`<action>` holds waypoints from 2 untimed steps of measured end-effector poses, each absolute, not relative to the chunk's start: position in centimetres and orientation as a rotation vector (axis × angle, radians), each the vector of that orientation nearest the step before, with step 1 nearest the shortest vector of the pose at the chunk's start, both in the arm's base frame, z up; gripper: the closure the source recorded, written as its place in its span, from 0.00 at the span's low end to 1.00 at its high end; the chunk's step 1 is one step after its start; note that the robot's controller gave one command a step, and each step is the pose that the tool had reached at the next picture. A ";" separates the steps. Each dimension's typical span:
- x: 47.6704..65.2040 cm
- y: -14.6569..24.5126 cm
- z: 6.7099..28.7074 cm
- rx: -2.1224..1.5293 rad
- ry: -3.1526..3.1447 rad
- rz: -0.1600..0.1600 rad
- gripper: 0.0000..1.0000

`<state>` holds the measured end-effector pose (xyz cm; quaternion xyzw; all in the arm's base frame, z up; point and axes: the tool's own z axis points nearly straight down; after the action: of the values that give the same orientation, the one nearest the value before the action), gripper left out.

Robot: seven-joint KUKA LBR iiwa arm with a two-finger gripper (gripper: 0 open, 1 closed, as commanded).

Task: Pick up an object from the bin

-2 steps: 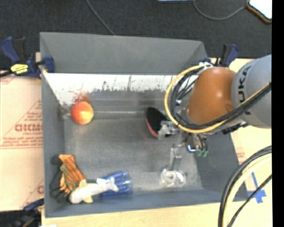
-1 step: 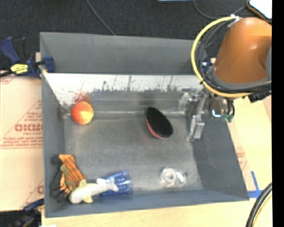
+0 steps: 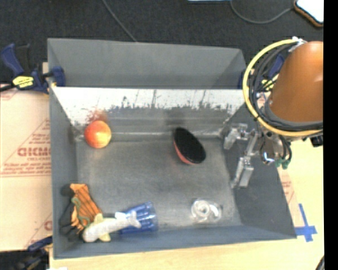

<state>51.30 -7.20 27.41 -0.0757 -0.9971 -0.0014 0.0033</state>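
Note:
My gripper (image 3: pixel 239 154) hangs at the bin's right side, above the slanted right wall. Its two metal fingers stand apart, open, with nothing between them. The nearest thing is a black oval brush with a red underside (image 3: pixel 188 146), lying to the gripper's left near the back wall. A small clear plastic piece (image 3: pixel 205 211) lies on the floor below and left of the gripper, close to the front wall.
An orange-red ball (image 3: pixel 98 134) rests at the back left. A blue-and-white toy (image 3: pixel 127 221) and an orange-and-black glove-like thing (image 3: pixel 79 207) lie together in the front left corner. The arm's orange dome and cables sit over the right rim.

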 end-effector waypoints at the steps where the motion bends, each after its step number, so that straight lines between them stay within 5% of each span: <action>1: 58.8 -2.6 23.1 -0.124 -3.158 -0.001 0.00; 2: 53.5 -8.2 34.7 -0.163 -3.142 0.000 0.00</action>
<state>53.55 -8.25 34.70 -0.0519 -0.9986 0.0000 -0.0022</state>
